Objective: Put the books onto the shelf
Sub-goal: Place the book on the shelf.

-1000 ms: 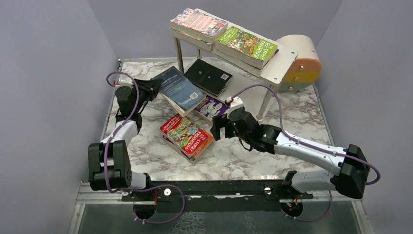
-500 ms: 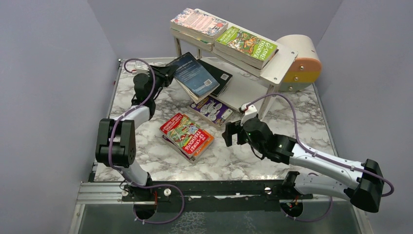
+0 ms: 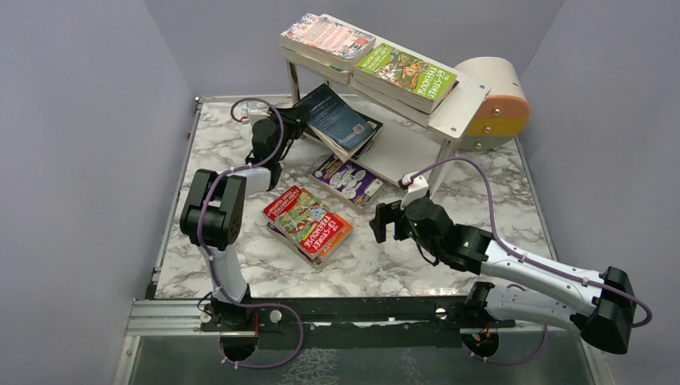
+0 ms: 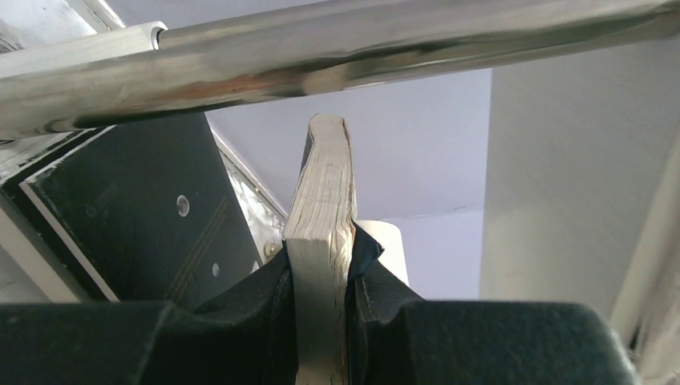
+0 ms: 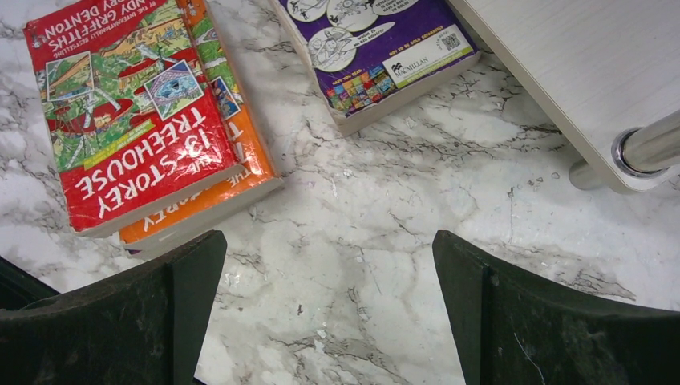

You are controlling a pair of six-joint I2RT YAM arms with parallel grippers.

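My left gripper (image 3: 293, 125) is clamped on the blue book (image 3: 335, 118), tilted over the black book (image 3: 366, 128) on the shelf's (image 3: 401, 158) lower tier at twelve o'clock. Next, I reckon: push in, lay flat, release. My right gripper (image 3: 390, 222) gapes empty, five o'clock of the purple book (image 3: 349, 178).

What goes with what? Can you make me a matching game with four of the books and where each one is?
Books
1. red Treehouse paperback book
2. purple cartoon paperback book
3. green paperback book
4. dark blue paperback book

Places
A. on the pale wooden shelf's top board
B. pinched between the left arm's black fingers
C. stacked on an orange paperback book
D. lying straight on the white marble table

Right pairs: 1-C, 2-D, 3-A, 4-B.
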